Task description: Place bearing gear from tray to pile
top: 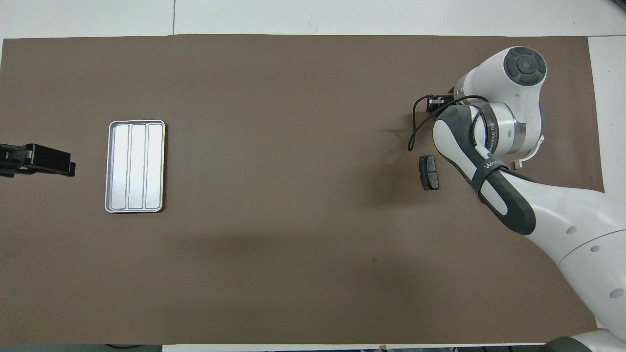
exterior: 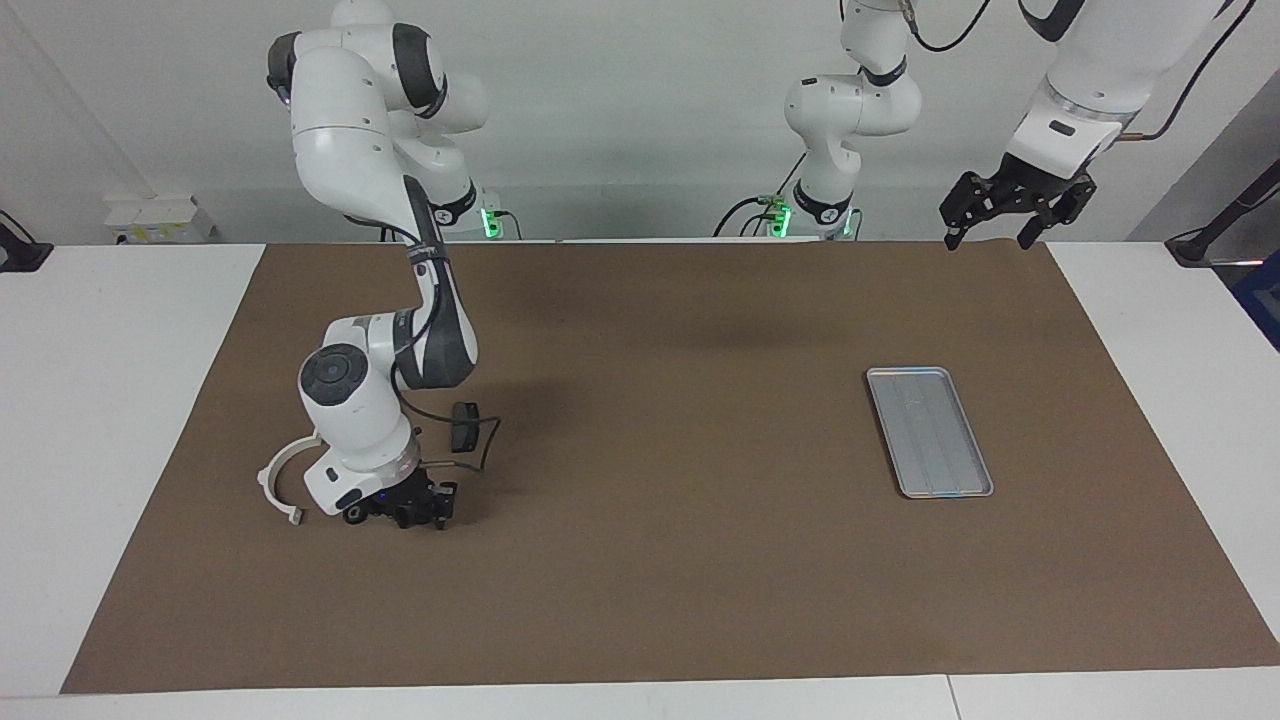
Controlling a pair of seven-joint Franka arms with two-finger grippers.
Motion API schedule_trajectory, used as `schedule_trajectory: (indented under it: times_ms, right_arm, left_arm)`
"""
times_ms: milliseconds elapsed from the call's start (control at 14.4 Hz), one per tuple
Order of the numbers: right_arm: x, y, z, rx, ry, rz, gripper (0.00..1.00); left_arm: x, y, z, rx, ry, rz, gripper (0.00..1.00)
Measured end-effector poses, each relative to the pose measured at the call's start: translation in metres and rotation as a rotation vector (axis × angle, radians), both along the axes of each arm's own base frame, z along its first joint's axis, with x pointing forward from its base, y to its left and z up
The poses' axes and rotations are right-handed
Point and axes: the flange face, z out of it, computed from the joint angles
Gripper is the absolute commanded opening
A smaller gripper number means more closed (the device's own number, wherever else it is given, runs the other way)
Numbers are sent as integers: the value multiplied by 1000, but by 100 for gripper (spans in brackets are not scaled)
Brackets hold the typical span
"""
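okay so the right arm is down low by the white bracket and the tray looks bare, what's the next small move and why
Probably set the part down there and lift straight up. The right gripper sits low at the mat, beside the white arc bracket and near a dark brake pad; its fingers can't be read. The tray shows only bare ridges. The left gripper waits raised near the mat's edge, left of the tray in the overhead view.

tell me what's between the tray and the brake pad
Nothing: only bare brown mat runs from the tray to the brake pad, clearest in the overhead view.
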Motion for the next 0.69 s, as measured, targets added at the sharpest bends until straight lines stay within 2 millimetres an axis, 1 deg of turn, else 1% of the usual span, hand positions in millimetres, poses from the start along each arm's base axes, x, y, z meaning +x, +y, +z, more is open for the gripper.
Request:
schedule_trajectory:
  times_ms: [139, 277, 693]
  right_arm:
    - [1, 3, 6, 2, -7, 4, 100]
    - [-1, 3, 21, 1, -5, 4, 100]
    - [-17, 3, 99, -8, 12, 6, 100]
  left_arm:
    - [0, 0, 0, 0, 0, 0, 100]
    - [0, 0, 0, 0, 0, 0, 100]
    - [0, 0, 0, 0, 0, 0, 100]
